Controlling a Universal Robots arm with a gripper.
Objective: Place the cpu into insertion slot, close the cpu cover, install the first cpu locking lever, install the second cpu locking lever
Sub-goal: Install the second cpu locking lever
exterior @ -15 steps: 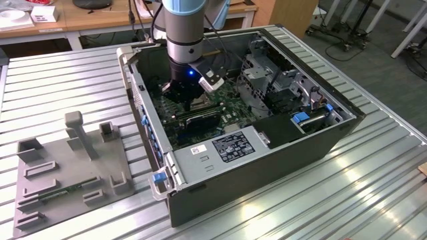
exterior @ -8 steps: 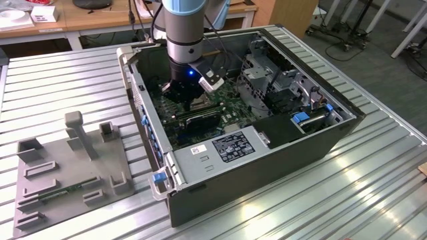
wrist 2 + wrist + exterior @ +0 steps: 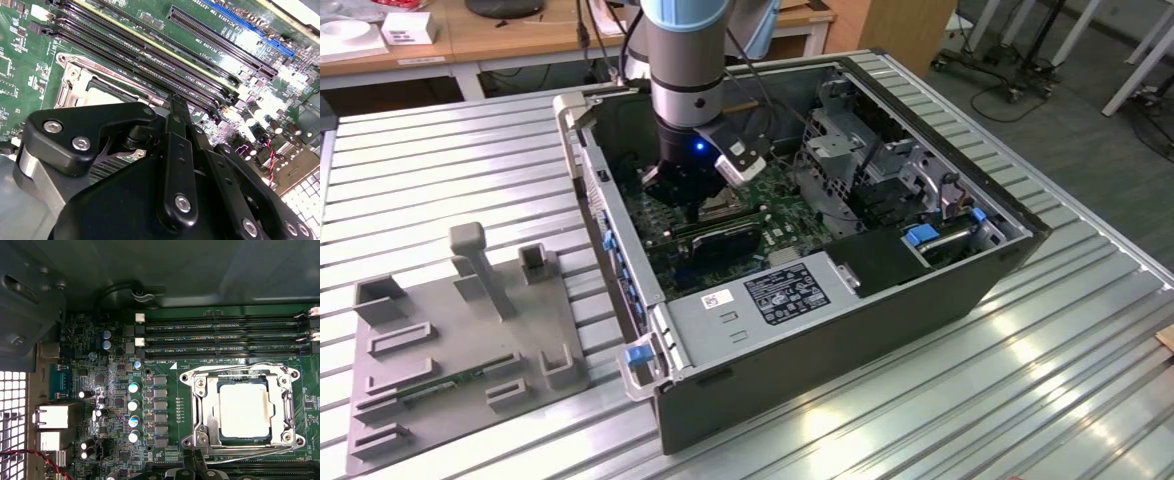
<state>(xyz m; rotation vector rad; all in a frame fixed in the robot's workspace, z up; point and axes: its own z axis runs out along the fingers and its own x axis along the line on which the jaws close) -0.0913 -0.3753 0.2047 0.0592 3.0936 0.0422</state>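
The cpu (image 3: 245, 410) lies flat in the insertion slot (image 3: 295, 440) on the green motherboard, its dull silver top showing. The cpu cover (image 3: 200, 407) is folded down around it as a silvery frame. Thin wire levers run along two opposite sides of the socket (image 3: 235, 369) (image 3: 240, 452). My gripper (image 3: 698, 205) reaches down inside the open computer case, just over the socket. In the second wrist view the gripper (image 3: 175, 102) looks shut with nothing held, its tip beside the cover (image 3: 70, 90). Black gripper parts (image 3: 195, 465) sit next to one lever.
Long black memory slots (image 3: 220, 335) run beside the socket. Capacitors (image 3: 133, 405) and rear ports (image 3: 50, 415) stand on its other side. The case walls (image 3: 607, 250) and a labelled metal box (image 3: 774, 295) hem the arm in. A grey fixture plate (image 3: 454, 340) lies at the exterior view's left.
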